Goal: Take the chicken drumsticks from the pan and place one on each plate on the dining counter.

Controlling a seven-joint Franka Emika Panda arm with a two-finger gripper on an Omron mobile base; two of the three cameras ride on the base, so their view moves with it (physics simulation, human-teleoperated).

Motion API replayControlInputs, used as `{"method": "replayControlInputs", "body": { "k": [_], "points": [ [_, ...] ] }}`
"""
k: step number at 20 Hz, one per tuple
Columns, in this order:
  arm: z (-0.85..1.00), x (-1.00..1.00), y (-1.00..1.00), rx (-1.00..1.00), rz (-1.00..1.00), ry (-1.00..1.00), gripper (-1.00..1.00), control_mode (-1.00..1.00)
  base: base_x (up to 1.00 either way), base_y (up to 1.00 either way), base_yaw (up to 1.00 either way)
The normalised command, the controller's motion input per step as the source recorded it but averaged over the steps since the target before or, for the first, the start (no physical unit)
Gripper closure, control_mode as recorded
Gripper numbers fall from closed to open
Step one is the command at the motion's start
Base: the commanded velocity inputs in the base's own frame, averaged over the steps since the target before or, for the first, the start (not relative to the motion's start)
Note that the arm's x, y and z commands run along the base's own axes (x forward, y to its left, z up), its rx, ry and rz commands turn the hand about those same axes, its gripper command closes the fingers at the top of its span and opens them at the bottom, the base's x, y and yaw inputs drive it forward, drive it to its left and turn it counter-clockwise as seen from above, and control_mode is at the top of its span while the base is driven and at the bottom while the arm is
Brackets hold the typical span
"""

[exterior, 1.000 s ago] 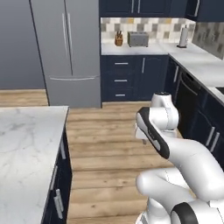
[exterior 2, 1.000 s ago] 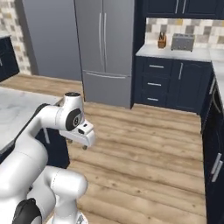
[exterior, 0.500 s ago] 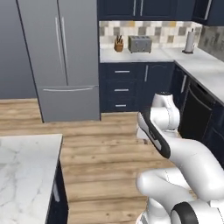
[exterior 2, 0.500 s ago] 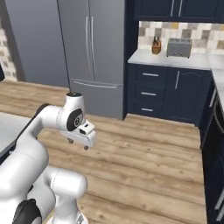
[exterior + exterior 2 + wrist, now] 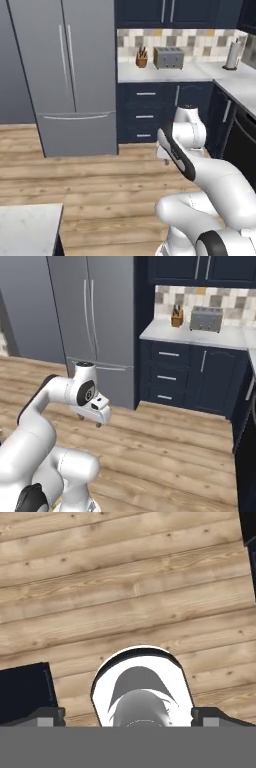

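Gripper (image 5: 90,421) open, empty, above wooden floor (image 5: 170,451).

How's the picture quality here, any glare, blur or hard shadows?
Left base view: soft and slightly blurred, even light, faint sheen on the fridge, no hard shadows. Right base view: the same flat lighting; the toaster and knife block look fuzzy. Hand view: floor planks are sharp with clear grain, and no glare.

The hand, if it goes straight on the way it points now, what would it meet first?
The open hand points down, and the hand view looks along it at bare wooden floor. So it would likely meet the floor first; nothing seems to lie between.
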Motion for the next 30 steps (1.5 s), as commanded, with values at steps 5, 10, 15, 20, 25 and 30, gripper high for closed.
{"method": "replayControlInputs", "body": {
  "k": [5, 10, 15, 20, 25, 30],
  "points": [
    [0.00, 0.00, 0.00, 0.00, 0.00, 0.00, -1.00, 1.00, 1.00, 0.02, 0.21],
    [0.00, 0.00, 0.00, 0.00, 0.00, 0.00, -1.00, 1.00, 1.00, 0.00, 0.39],
    [0.00, 0.00, 0.00, 0.00, 0.00, 0.00, -1.00, 1.00, 1.00, 0.00, 0.61],
    [0.00, 0.00, 0.00, 0.00, 0.00, 0.00, -1.00, 1.00, 0.99, 0.00, 0.64],
    [0.00, 0.00, 0.00, 0.00, 0.00, 0.00, -1.00, 1.00, 1.00, 0.00, 0.60],
    [0.00, 0.00, 0.00, 0.00, 0.00, 0.00, -1.00, 1.00, 1.00, 0.00, 0.56]
  ]
}}
